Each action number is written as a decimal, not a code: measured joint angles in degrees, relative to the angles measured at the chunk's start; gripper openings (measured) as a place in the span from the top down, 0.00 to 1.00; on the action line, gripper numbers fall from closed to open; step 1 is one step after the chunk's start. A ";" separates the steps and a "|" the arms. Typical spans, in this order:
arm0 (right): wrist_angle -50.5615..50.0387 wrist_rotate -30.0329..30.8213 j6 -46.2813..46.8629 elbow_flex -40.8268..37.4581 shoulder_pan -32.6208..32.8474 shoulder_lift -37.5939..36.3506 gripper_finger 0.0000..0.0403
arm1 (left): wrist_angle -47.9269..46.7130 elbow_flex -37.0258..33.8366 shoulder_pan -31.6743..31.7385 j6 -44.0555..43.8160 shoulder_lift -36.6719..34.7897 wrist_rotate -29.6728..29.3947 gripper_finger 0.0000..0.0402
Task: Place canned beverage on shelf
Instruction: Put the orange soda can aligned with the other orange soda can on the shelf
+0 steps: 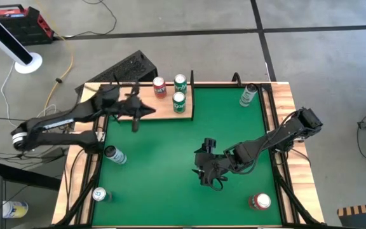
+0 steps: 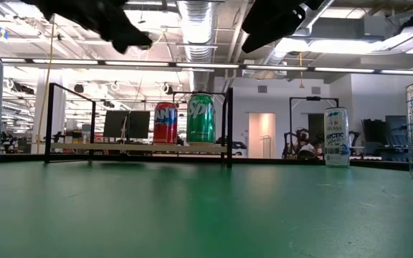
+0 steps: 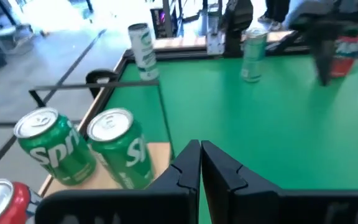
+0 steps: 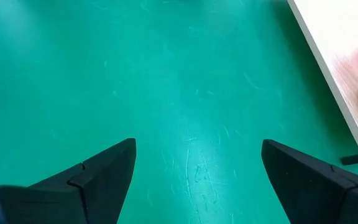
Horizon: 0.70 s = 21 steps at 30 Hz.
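Green table (image 1: 170,172): fills the centre of the high view, edged with pale wood.

Shelf (image 1: 146,106): light-wood board at upper centre of the high view, against the table's top edge, bearing three upright cans: one red can (image 1: 160,87) and two green Sprite cans (image 1: 180,83), (image 1: 178,102).

Left gripper (image 1: 136,119): over the shelf's lower edge, left of the nearer green can; fingers together, holding nothing.

Right gripper (image 1: 204,172): lower centre-right, over bare table; fingers wide apart, holding nothing.

Loose cans, upright: white-green can (image 1: 248,95) upper right; red-topped can (image 1: 259,202) lower right; two pale cans (image 1: 114,154), (image 1: 100,195) at left.
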 joint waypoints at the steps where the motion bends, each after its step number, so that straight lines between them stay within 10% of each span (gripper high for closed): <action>1: 0.02 0.02 0.02 0.02 0.00 0.00 0.08 | -0.56 -0.76 -1.12 -0.42 -1.76 -0.97 1.00; 9: 4.43 -5.69 6.82 1.44 -0.44 0.02 0.08 | -0.50 -9.99 -10.23 -4.70 -14.67 -4.73 1.00; 21: -27.36 -17.85 49.09 21.59 8.37 -0.02 0.09 | 0.85 -15.48 -17.69 -3.34 -27.00 -4.71 1.00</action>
